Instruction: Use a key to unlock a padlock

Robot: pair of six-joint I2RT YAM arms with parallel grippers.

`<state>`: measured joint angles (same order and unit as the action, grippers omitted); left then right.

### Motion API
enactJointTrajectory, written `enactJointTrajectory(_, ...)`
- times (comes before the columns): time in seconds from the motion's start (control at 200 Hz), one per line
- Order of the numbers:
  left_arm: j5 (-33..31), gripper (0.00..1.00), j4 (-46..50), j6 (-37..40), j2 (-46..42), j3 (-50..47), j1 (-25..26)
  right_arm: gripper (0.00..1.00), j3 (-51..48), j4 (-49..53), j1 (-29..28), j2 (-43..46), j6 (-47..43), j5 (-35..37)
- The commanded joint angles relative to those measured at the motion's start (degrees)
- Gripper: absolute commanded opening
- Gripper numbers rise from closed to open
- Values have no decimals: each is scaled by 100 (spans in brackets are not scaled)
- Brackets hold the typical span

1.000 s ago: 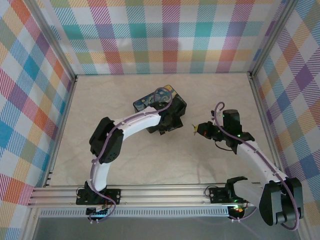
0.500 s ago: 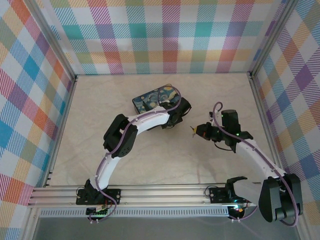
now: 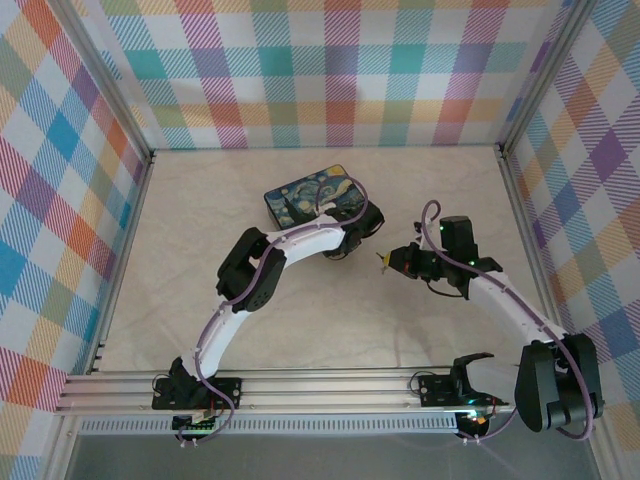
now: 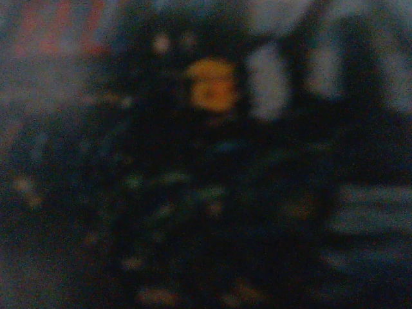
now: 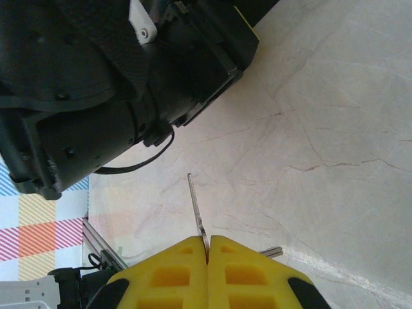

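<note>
Yellow-padded right claw pinches the key near the painted-lid box.

The left arm rose from the near left, folded at its black elbow and stretched away to the right, with the left gripper at the far end of the reach. The stance of its jaws could not be made out in the dark, blurred wrist view. The right arm angled in from the near right toward the middle. The right gripper pointed left, its yellow fingertips pressed flat together on the key. The two grippers sat near each other but apart.
</note>
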<state>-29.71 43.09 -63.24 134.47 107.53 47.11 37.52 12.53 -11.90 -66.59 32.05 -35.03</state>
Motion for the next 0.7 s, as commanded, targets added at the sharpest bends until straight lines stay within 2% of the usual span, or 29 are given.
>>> enactJointTrajectory(0.0,-309,35,136,36,78,124,19,2,203,-81,39,-21,-169,-180)
enactJointTrajectory(0.195,-598,22,165,365,-86,20,17,2,167,-81,47,14,-185,-180)
enactJointTrajectory(0.285,-658,13,172,507,-210,-47,17,2,119,-93,48,36,-182,-180)
enactJointTrajectory(0.355,-603,11,201,654,-300,-49,18,2,97,-109,48,49,-173,-180)
enactJointTrajectory(0.535,-139,10,565,1170,-680,-64,56,2,56,-77,48,117,-178,-189)
enactJointTrajectory(0.695,625,9,935,1555,-1146,-299,31,2,-110,-106,48,202,-191,-356)
